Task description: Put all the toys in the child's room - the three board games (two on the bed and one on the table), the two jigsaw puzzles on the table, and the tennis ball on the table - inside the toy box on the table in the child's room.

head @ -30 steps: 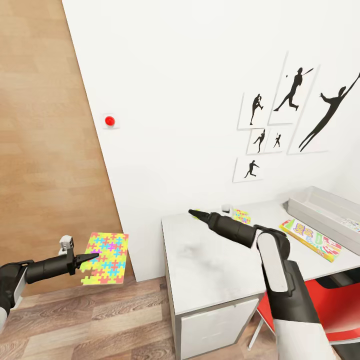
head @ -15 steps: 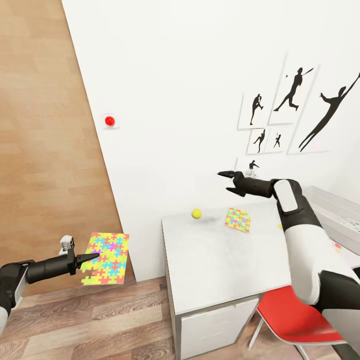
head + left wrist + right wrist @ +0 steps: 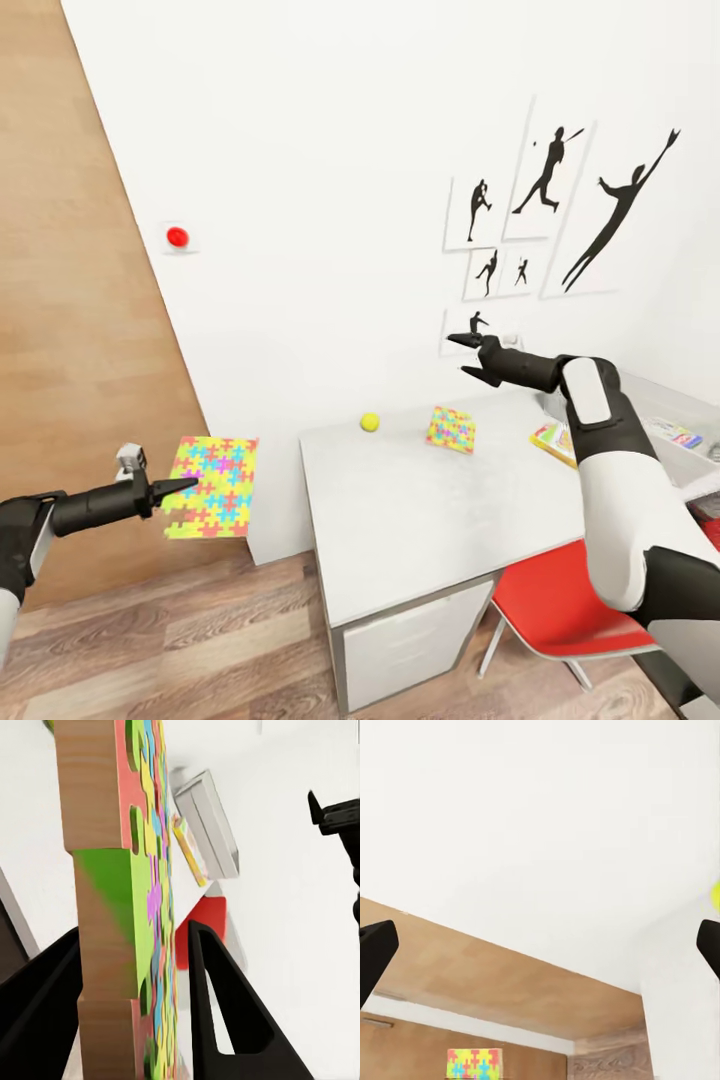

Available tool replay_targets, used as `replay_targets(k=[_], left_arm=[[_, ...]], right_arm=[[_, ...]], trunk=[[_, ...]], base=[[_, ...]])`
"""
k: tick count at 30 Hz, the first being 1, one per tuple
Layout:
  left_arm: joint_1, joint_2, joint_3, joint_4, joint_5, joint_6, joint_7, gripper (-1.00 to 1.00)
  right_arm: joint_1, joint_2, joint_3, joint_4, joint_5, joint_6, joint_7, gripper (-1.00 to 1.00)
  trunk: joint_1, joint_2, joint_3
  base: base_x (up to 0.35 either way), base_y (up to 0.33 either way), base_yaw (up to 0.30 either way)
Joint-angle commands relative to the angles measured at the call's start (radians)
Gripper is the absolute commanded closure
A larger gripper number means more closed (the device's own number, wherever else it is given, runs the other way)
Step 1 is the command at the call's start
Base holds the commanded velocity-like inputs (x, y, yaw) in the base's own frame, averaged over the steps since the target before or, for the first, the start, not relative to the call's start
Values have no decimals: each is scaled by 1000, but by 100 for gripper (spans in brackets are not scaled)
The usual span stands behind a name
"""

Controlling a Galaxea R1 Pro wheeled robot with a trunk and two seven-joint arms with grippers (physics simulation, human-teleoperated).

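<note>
My left gripper (image 3: 186,487) is shut on a jigsaw puzzle (image 3: 212,473), holding it upright out over the wood floor, left of the table (image 3: 400,520). In the left wrist view the puzzle (image 3: 146,900) stands edge-on between the two fingers. The second jigsaw puzzle (image 3: 451,428) lies on the table near the wall, with the tennis ball (image 3: 370,422) to its left. My right gripper (image 3: 467,355) hangs open and empty in the air above that puzzle. A Skip-Bo board game (image 3: 553,440) lies beside the toy box (image 3: 668,400), both partly hidden by my right arm.
A red chair (image 3: 560,612) stands at the table's front right, under my right arm. Black silhouette pictures (image 3: 545,215) hang on the white wall behind the table. A red button (image 3: 177,237) is on the wall. A wooden door panel (image 3: 70,330) is at left.
The right arm rose off the table to mid-air above the far puzzle, uncovering the ball. The camera has since turned, shifting the whole picture left. The left gripper still holds its puzzle.
</note>
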Motion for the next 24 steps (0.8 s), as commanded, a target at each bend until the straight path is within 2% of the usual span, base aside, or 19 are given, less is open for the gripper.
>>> replay_targets(k=[1,3,8,11,13,15,17,19,22,24], left_arm=[[-4,-1,2,-16,-10,13,-8,100],[-17,-9,2,-43,-9,21,-8,100],[-67,-62,0,-74,-5,52,-8,100],[-85,-102,0,-80,-4,53,-8,100],[-88,-120,2,-93,-2,56,-8,100],[-90,-142,4,-103,4,58,-8,100],[-91,-180,5,-117,9,58,-8,100],[-91,-218,6,-145,12,61,-8,100],[-91,-260,3,-166,11,64,-8,100],[-91,-273,3,-173,11,64,-8,100]], right_arm=[[-1,-3,-2,-7,11,4,13,-100],[-1,-6,0,-29,11,4,24,-100],[11,-18,0,-149,10,4,80,-100],[34,-49,-2,-220,6,4,104,-100],[46,-82,-3,-238,-21,4,110,-100],[57,-112,-4,-245,-74,4,112,-100],[71,-137,-4,-246,-121,4,113,-100],[81,-156,-4,-245,-150,4,113,-100],[86,-164,-4,-240,-161,4,114,-100],[88,-165,-4,-240,-163,4,114,-100]], trunk=[[1,-2,-4],[1,-2,-6],[1,-2,-13],[1,-2,-15],[1,-2,-15],[1,-2,-15],[1,-2,-15],[1,-2,-15],[1,-2,-15],[1,-2,-15]], base=[[0,0,-186],[0,0,-183],[0,0,-168],[11,-10,-58],[74,-67,-18],[34,-31,-7],[14,-13,-3],[5,-5,-36],[1,-44,-180],[0,-167,-252]])
